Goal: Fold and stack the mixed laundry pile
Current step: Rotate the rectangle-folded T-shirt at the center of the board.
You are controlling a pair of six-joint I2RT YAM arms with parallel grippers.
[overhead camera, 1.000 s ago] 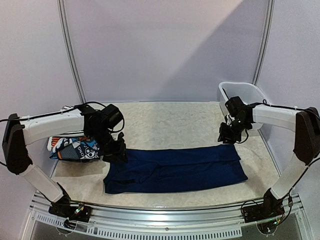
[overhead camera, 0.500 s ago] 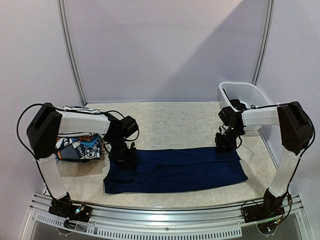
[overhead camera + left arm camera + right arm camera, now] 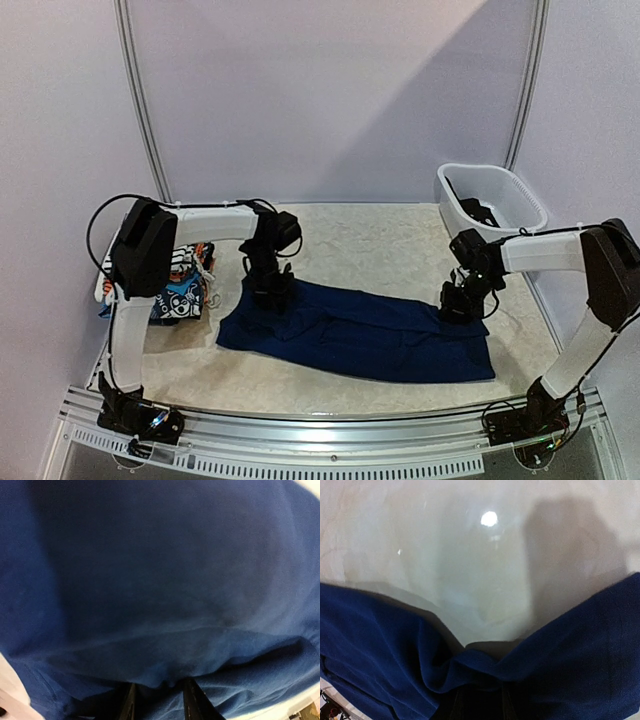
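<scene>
While the navy garment (image 3: 360, 335) lies spread across the table (image 3: 350, 240), my left gripper (image 3: 270, 290) pinches its far left corner and my right gripper (image 3: 456, 303) clamps its far right edge, cloth bunched between each pair of fingers (image 3: 194, 702); the cartoon-print piece (image 3: 185, 298) sits beside its left end

From my station I see a pale lilac back wall (image 3: 330, 90) crossed by a wide slanted shadow, with a thin grey metal pole on the left (image 3: 140, 110) and another on the right (image 3: 528, 90). The bench (image 3: 360, 235) has a beige marbled top, edged at the near side by a ribbed aluminium rail (image 3: 330, 448). On the right wrist feed, a small bright lamp glare (image 3: 489, 518) sits on that glossy top.
</scene>
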